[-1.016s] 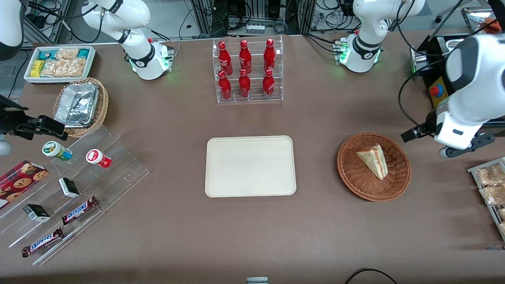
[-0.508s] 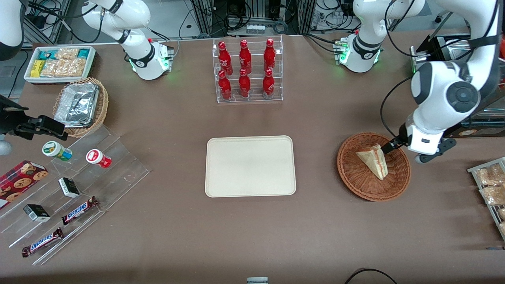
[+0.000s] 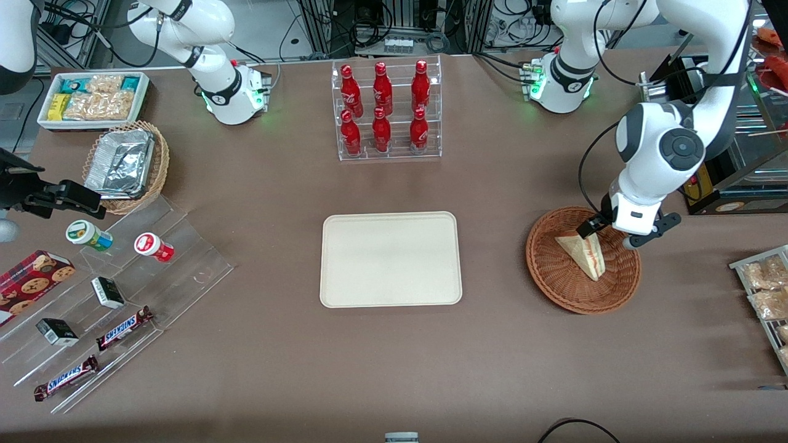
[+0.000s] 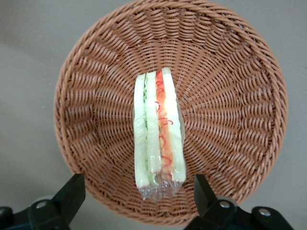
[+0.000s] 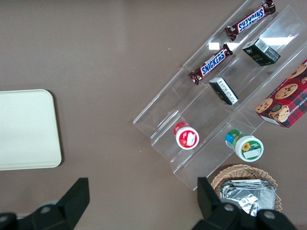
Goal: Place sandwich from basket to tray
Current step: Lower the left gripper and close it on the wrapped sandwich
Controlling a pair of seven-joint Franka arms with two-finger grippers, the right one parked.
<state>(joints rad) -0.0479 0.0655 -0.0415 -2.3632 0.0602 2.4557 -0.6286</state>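
The sandwich [image 3: 585, 252] [image 4: 158, 139], a clear-wrapped wedge with green and red filling, lies in the reddish-brown wicker basket [image 3: 542, 271] [image 4: 96, 72]. My left gripper [image 3: 606, 235] [image 4: 136, 194] hangs over the basket, just above the wedge's broad end. It is open wide, with nothing between its fingers [image 4: 72, 191]. The cream tray [image 3: 390, 259] [image 5: 24, 129] lies flat and bare at the table's middle, beside the basket toward the parked arm's end.
An acrylic rack of red bottles [image 3: 386, 111] stands farther from the camera than the tray. Clear steps with snacks [image 3: 123, 277], a tan basket of foil containers [image 3: 126, 165] and a white snack bin [image 3: 92, 98] sit toward the parked arm's end. Bagged snacks [image 3: 766, 295] lie toward the working arm's end.
The left arm has swung in from the working arm's end of the table and lowered, bringing the open gripper over the basket and the sandwich. The sandwich has not moved.
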